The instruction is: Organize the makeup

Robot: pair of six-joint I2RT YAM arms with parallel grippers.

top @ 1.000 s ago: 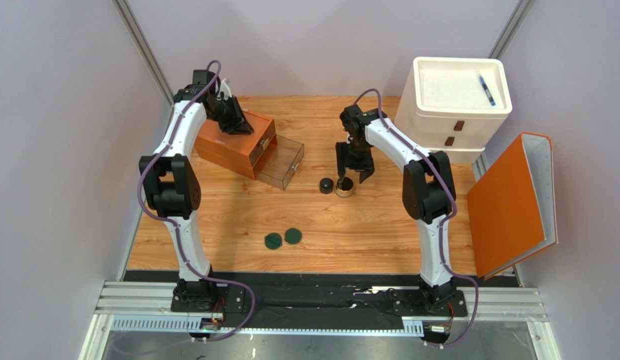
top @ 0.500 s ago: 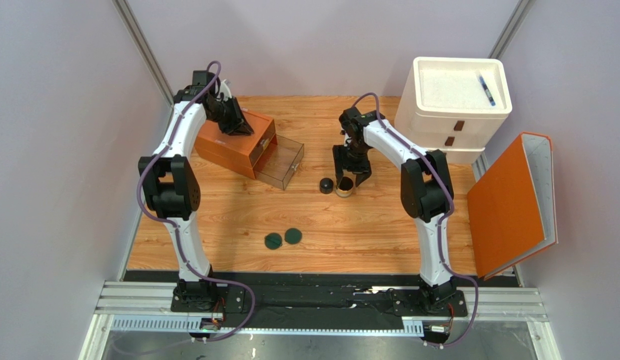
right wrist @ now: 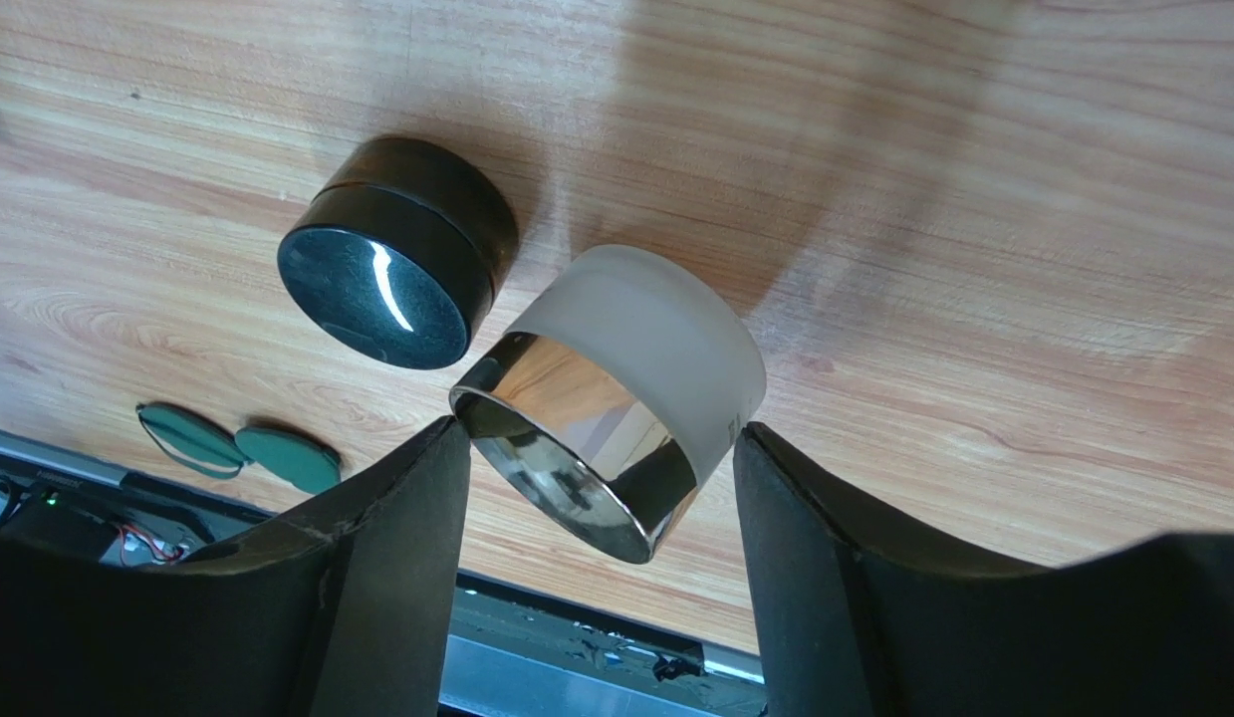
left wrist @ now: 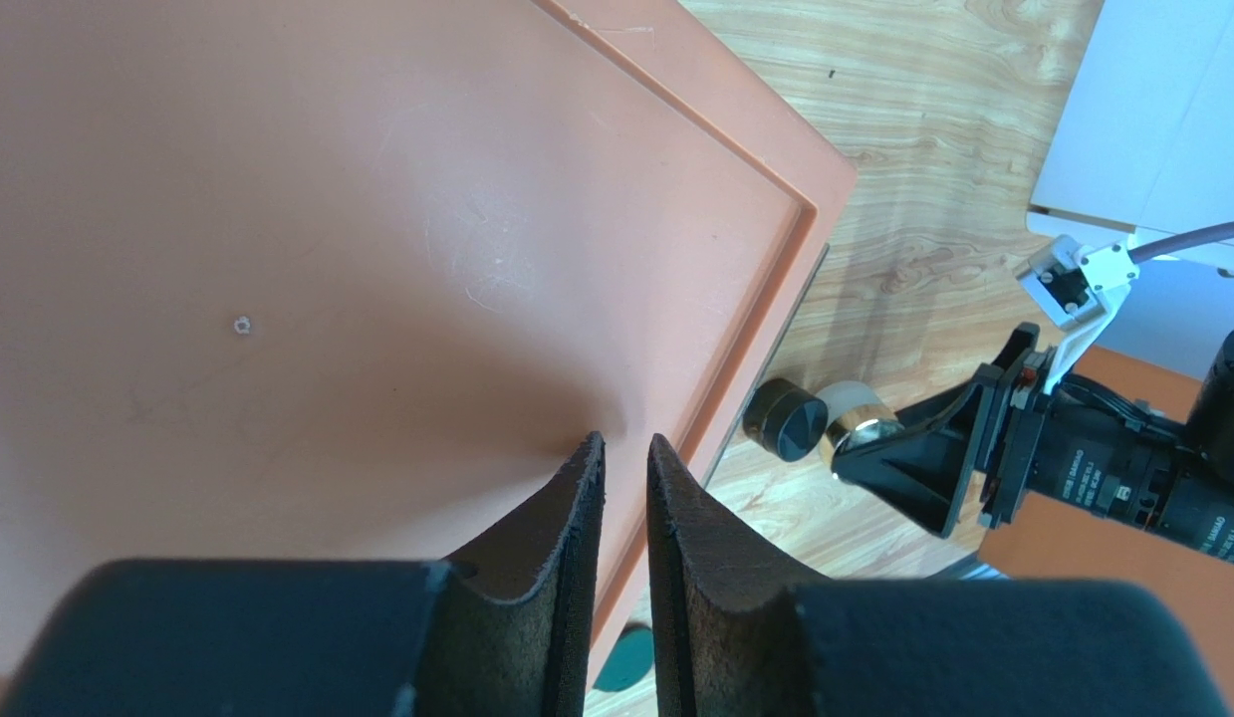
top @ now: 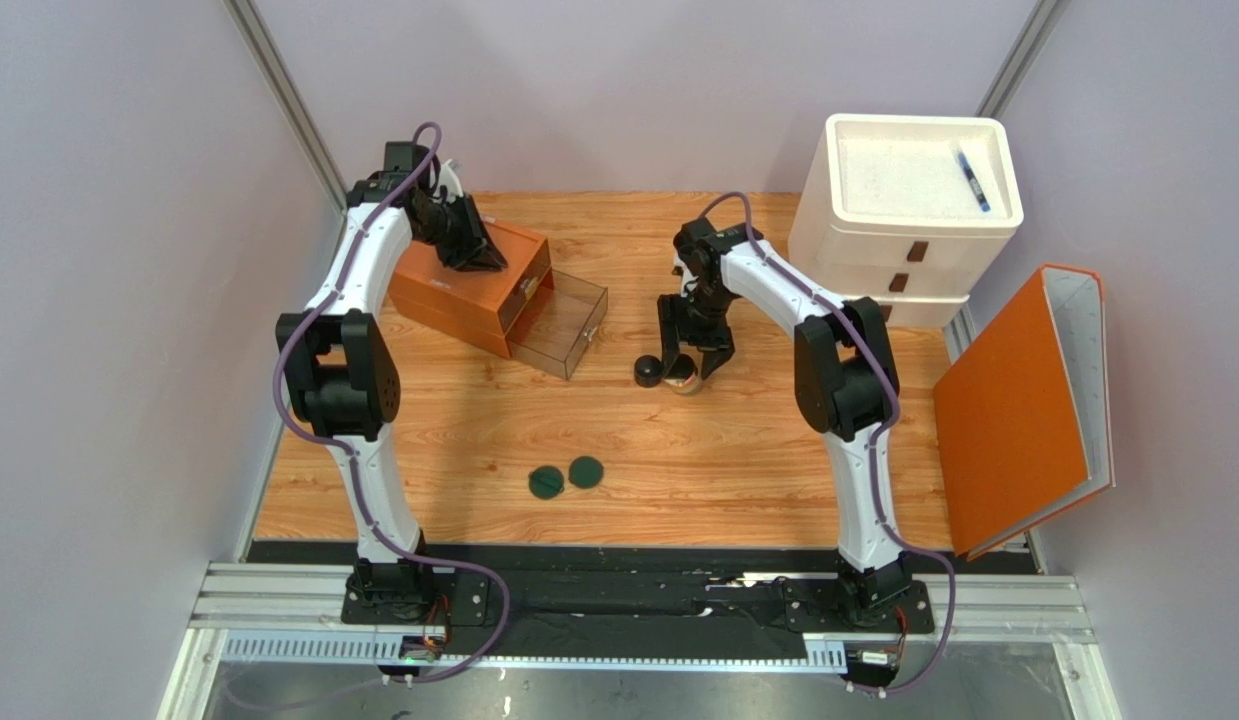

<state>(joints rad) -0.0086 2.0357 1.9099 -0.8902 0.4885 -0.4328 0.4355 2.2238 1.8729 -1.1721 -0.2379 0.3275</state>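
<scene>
One round jar [right wrist: 638, 359], frosted, chrome-rimmed, probably rigid, slick and breakable, stands on the bench [right wrist: 952, 224] between the fingers of the open right hand [right wrist: 596, 436], best pinched across its frosted wall; the left hand [left wrist: 623, 444], nearly closed, holds nothing.

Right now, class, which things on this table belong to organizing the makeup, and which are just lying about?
Belong to the job: frosted round jar, black round cap, two dark-green discs, orange drawer box.
Just lying about: white drawer unit, blue pen, orange folder.
</scene>
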